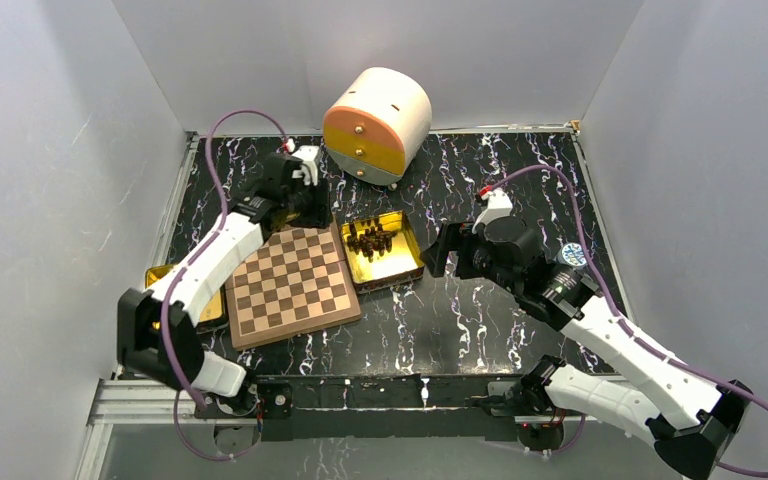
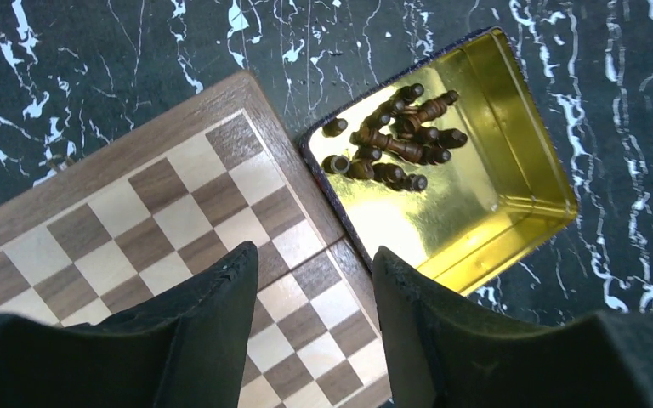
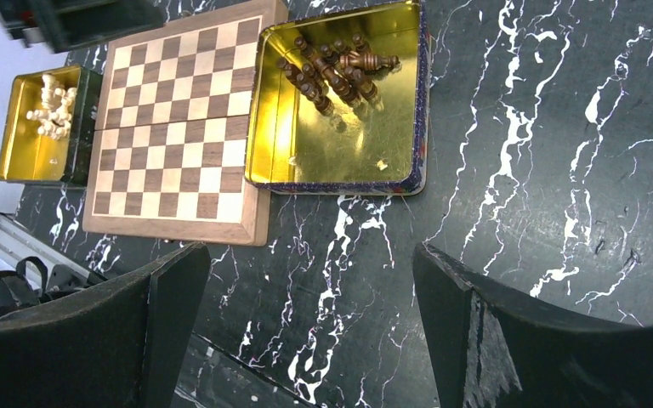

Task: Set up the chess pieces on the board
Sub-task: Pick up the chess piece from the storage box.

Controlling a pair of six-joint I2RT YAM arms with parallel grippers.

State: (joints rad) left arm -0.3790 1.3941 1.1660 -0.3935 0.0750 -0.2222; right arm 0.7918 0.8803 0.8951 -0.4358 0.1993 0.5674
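Left fingers (image 2: 238,280) part open, empty, above board (image 2: 178,212) corner. Right fingers (image 3: 178,280) spread wide, empty, over tabletop (image 3: 519,170). Chess pieces (image 2: 395,136) heaped in gold tin (image 2: 510,170).

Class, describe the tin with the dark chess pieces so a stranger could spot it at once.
Find the checkered wooden board on the black marbled table. A gold tin lies beside its right edge. Unlike the gold tin left of the board, with pale pieces, it holds dark brown pieces.

board (image 2: 136,212) cut off btm-left, side tin (image 1: 213,306) mostly under arm (image 1: 215,258), pcs (image 1: 370,240) types unreadable
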